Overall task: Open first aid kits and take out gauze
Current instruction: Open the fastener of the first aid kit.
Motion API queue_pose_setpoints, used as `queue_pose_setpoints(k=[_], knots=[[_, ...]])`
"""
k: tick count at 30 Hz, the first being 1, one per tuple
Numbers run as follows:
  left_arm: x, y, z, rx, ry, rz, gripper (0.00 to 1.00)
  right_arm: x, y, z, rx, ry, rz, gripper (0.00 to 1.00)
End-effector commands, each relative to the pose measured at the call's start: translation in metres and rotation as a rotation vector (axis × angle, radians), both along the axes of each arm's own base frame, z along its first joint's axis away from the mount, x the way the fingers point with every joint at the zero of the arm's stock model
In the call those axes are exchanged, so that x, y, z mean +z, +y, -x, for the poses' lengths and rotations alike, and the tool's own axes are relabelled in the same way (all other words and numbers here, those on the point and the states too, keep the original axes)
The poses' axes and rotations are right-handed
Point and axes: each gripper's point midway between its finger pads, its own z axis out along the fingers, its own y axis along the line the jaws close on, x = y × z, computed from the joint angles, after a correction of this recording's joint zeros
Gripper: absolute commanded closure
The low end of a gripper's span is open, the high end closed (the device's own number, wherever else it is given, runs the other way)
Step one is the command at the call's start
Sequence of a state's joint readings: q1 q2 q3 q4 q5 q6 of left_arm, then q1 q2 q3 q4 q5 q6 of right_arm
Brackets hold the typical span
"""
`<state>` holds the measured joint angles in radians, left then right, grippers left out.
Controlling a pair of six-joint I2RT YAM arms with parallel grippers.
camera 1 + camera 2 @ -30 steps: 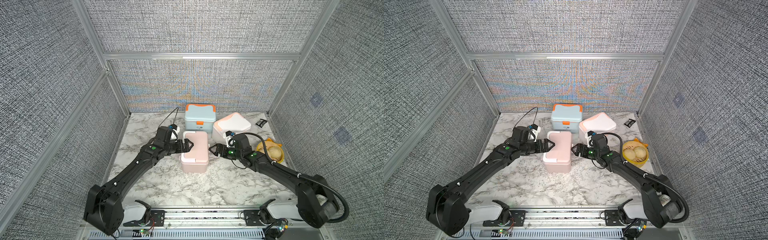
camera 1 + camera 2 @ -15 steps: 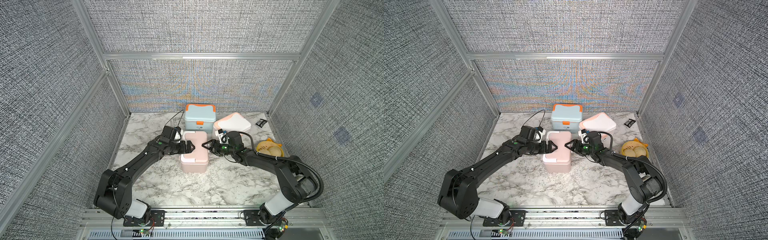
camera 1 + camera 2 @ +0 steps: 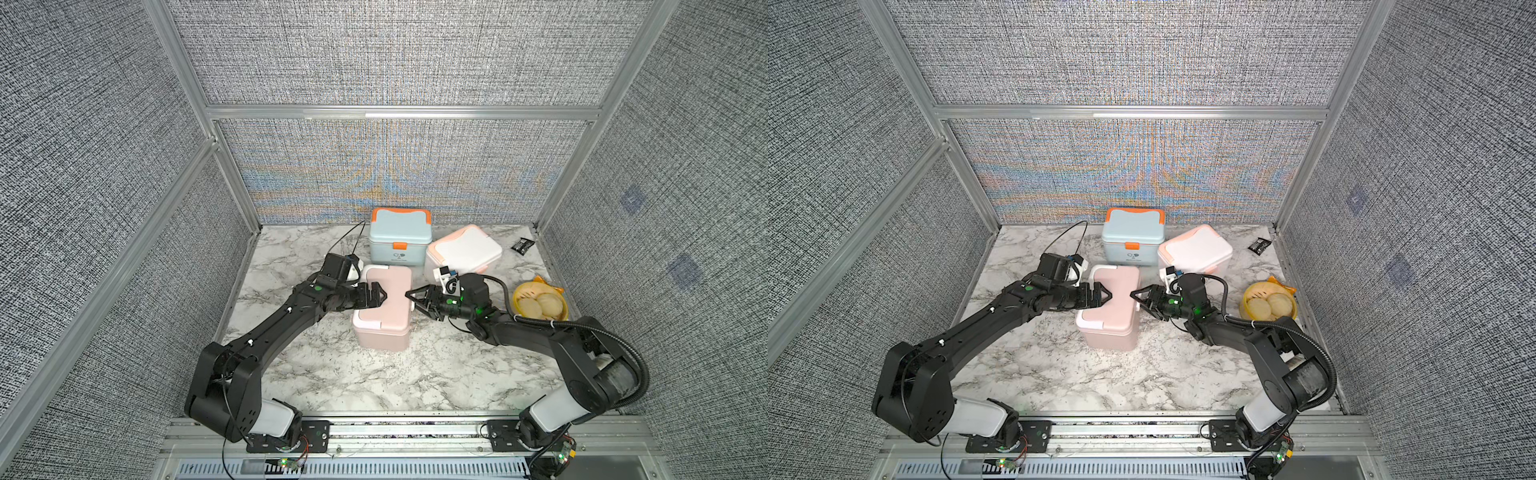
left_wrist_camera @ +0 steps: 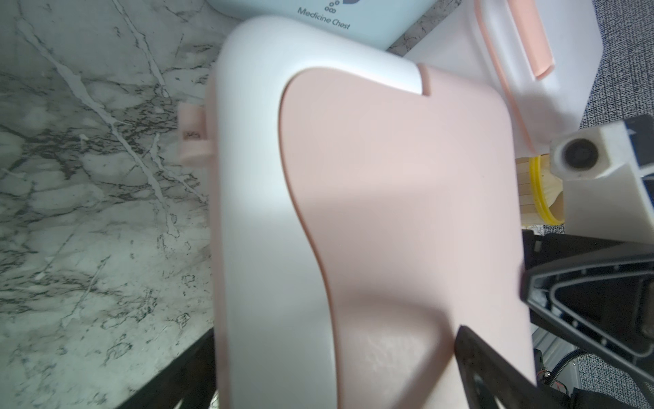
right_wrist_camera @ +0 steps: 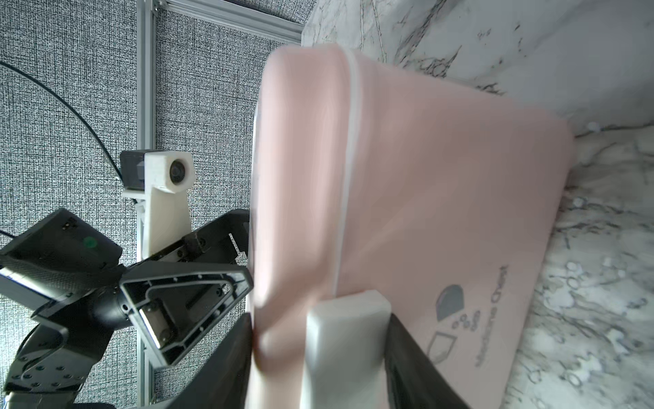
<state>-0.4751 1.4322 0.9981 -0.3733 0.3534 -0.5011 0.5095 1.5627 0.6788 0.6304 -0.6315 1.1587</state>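
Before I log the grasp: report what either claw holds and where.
Nothing clearly held. The left claw stands open at the lid of the pink kit; the right claw straddles a white tab at its rim, grip not confirmable.

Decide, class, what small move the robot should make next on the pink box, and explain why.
Probably close the right gripper on the white latch and pull it free. The pink first aid kit has its lid shut, and in the right wrist view the latch sits between that gripper's fingers. The left gripper is open at the lid's opposite edge, placed to steady it.
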Motion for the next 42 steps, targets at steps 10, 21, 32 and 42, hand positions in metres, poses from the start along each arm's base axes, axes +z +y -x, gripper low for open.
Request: queue_pose_setpoints(k=[10, 21, 32, 42], knots=[[-0.015, 0.005, 0.01, -0.013, 0.029, -0.083, 0.01, 0.006, -0.01, 0.022, 0.036, -0.033, 0.084, 0.54], [-0.017, 0.003, 0.013, -0.02, 0.028, -0.103, 0.02, 0.011, -0.025, 0.037, 0.034, -0.043, 0.13, 0.49], [0.0, 0.008, 0.019, -0.011, -0.012, -0.085, 0.01, 0.019, -0.05, 0.046, -0.015, -0.087, 0.228, 0.29], [-0.004, 0.006, 0.029, -0.027, 0.003, -0.076, 0.01, 0.014, -0.029, 0.029, 0.058, -0.072, 0.278, 0.31]])
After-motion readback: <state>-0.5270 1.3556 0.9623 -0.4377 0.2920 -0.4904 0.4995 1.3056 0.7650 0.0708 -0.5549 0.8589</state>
